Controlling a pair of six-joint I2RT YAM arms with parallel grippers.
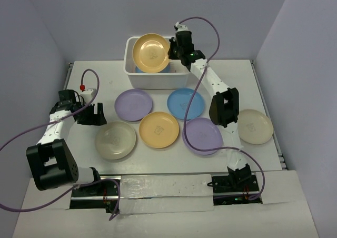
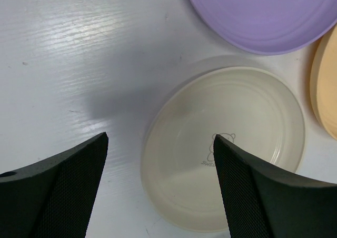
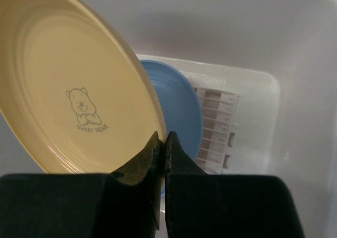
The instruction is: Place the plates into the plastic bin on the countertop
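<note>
The right gripper [image 3: 164, 143] pinches the yellow plate [image 3: 73, 85] by its rim, tilted over the plastic bin [image 1: 158, 80] at upper centre; the left gripper [image 2: 160, 138] gapes wide above the cream plate [image 2: 253, 117].

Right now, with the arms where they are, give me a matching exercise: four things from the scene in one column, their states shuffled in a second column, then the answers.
Column one
1. right gripper
2. left gripper
3. plastic bin
4. left cream plate

Column two
A. open and empty
B. has a blue plate inside
C. shut on the rim of a yellow plate
D. lying flat on the countertop

Pairs: 1-C, 2-A, 3-B, 4-D
</note>
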